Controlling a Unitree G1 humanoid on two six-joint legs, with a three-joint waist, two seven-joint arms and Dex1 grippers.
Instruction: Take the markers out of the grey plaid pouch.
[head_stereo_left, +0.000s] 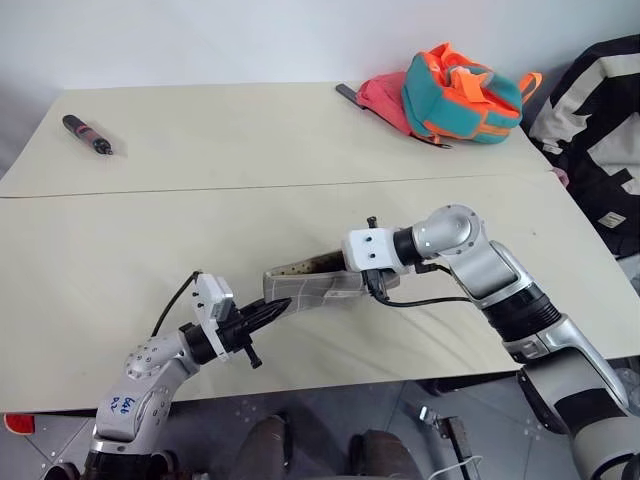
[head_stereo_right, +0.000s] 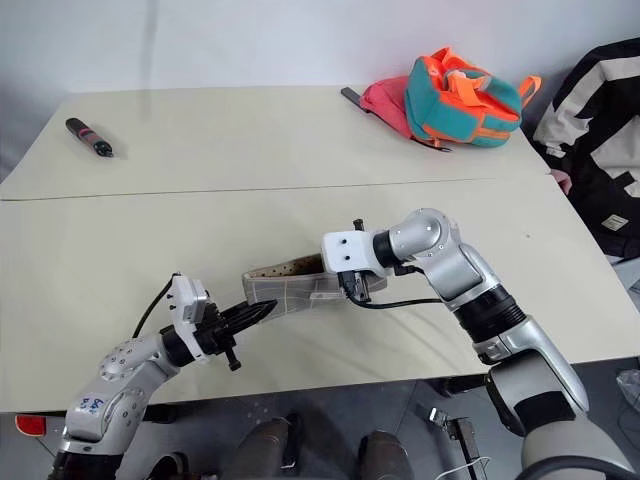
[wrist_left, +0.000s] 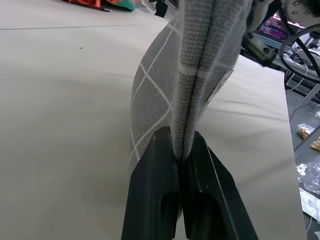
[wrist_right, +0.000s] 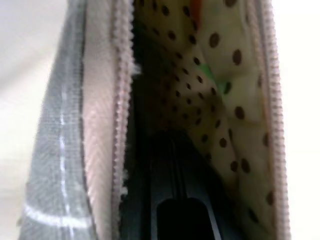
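On the near half of the cream table (head_stereo_left: 120, 230), the grey plaid pouch (head_stereo_left: 305, 291) hangs lifted between your two arms, its zip mouth open upward. Far corner: teal-and-orange backpack (head_stereo_left: 462, 92); a thick black-and-red pen (head_stereo_left: 88, 135) lies well apart at the far left. Left gripper (head_stereo_left: 268, 314) is clenched on the pouch's end seam; keep that pinch steady as your anchor. Right gripper (head_stereo_left: 352, 285) reaches into the open mouth, its closed fingers (wrist_right: 175, 200) lying along the dotted lining. A red-and-green shape (wrist_right: 200, 30) deep inside may be a marker; I cannot tell. You'll likely need to part the fingers before closing on anything. Catching the lining is the risk.
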